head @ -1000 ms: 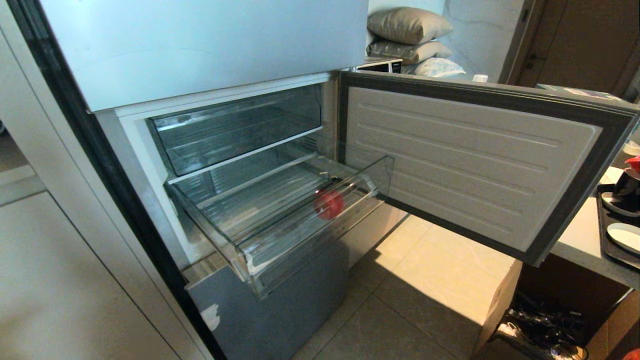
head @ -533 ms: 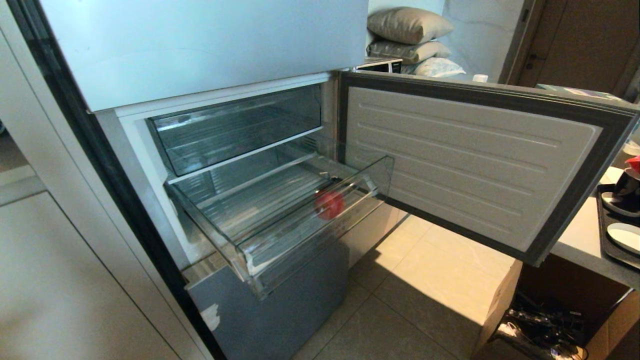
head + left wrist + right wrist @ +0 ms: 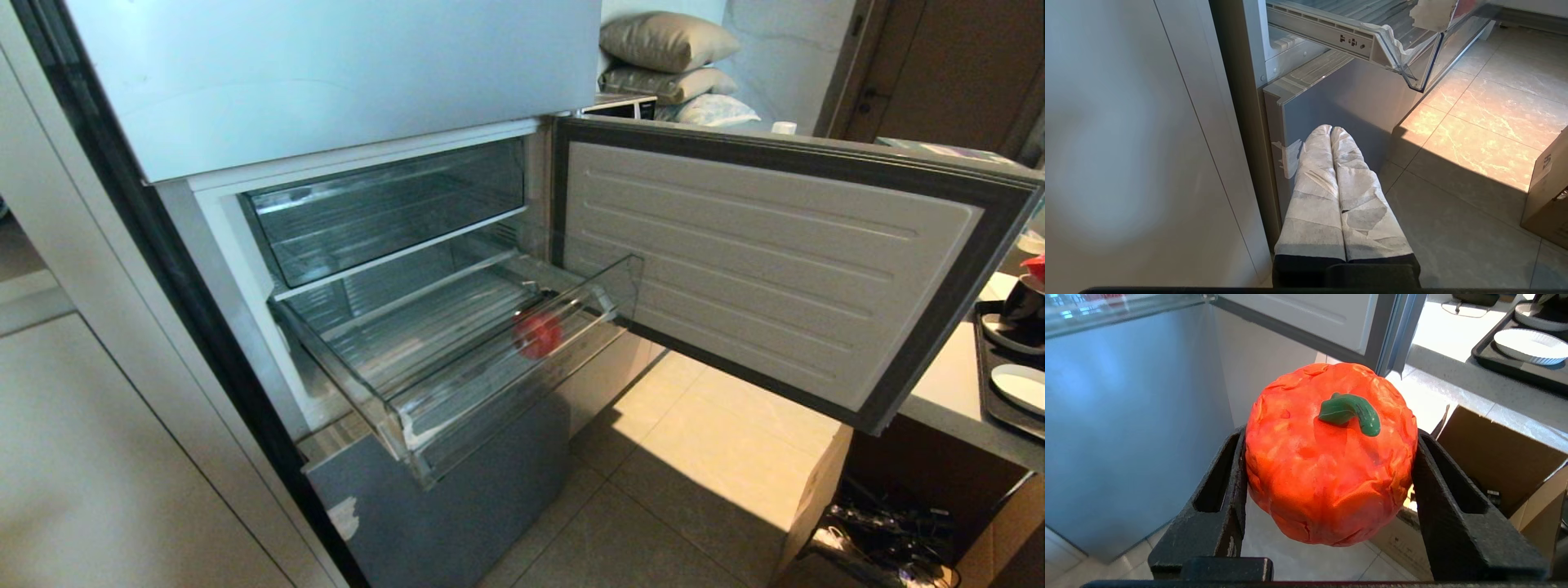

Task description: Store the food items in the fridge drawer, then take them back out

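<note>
I count two red-orange fruits. One fruit in the drawer [image 3: 536,334] lies on the ribbed floor of the pulled-out fridge drawer [image 3: 457,384], toward the side nearest the open fridge door [image 3: 767,261], and I see it through the clear front wall, so its outline is a little smeared. The other, the held fruit [image 3: 1331,457], sits clamped between the two black fingers of my right gripper [image 3: 1331,486], its green stem [image 3: 1349,412] facing the wrist camera; the jaws press on both its flanks and it hangs clear of the floor, below the door's lower edge and beside a cardboard box [image 3: 1498,465]. That gripper is out of the head view altogether. My left gripper [image 3: 1331,132] has its two white-wrapped fingers pressed together with nothing between them, low beside the grey lower panel [image 3: 1355,98] of the fridge, under the drawer's taped front corner [image 3: 1429,14], which is in full view. There are two clear drawers: the pulled-out one and an upper drawer [image 3: 384,208] still pushed in. On the counter to the right a black tray [image 3: 1519,367] carries one white dish [image 3: 1531,345] in full view and part of another, cropped at the frame edge. Three pillows [image 3: 669,65] are stacked behind the fridge, the lowest partly hidden.
</note>
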`<state>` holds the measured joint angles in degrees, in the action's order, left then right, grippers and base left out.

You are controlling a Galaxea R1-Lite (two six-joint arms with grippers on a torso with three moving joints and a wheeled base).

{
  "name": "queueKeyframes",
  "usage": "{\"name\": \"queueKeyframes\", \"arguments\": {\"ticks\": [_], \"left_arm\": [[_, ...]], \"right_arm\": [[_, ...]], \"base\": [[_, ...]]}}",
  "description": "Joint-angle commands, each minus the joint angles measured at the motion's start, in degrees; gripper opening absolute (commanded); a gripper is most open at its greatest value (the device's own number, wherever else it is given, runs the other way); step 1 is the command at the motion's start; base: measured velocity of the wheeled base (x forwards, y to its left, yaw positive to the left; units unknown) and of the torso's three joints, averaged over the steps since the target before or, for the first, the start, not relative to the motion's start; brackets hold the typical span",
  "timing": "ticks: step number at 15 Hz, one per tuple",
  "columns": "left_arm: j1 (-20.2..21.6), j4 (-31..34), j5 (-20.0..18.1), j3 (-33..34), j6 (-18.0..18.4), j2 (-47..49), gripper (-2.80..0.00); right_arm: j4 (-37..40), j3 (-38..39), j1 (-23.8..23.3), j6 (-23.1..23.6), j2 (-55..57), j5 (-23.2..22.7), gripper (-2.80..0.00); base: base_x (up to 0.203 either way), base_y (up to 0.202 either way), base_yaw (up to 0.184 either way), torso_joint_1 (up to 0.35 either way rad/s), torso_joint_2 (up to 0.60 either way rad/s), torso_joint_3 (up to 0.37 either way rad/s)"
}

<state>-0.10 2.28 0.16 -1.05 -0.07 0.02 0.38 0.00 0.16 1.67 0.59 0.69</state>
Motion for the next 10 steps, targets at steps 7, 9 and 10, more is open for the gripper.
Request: {"name": "queueKeyframes", "arguments": {"ticks": [7, 9, 10], "left_arm": [[0.01, 0.01, 0.02, -0.01, -0.01, -0.11, -2.8], [0.01, 0.01, 0.02, -0.01, -0.01, -0.11, -2.8], [0.01, 0.01, 0.02, -0.01, -0.01, -0.19, -2.8]], "right_arm": [[0.06, 0.0, 0.02, -0.18, -0.59, 0.1, -2.8], [0.06, 0.0, 0.02, -0.18, -0.59, 0.1, -2.8], [0.06, 0.0, 0.02, -0.26, -0.59, 0.1, -2.8]], "base": [[-0.001, -0.001, 0.059, 0.0, 0.0, 0.0], [0.002, -0.006, 0.173, 0.001, 0.0, 0.002], [0.0, -0.008, 0.176, -0.002, 0.0, -0.002]]}}
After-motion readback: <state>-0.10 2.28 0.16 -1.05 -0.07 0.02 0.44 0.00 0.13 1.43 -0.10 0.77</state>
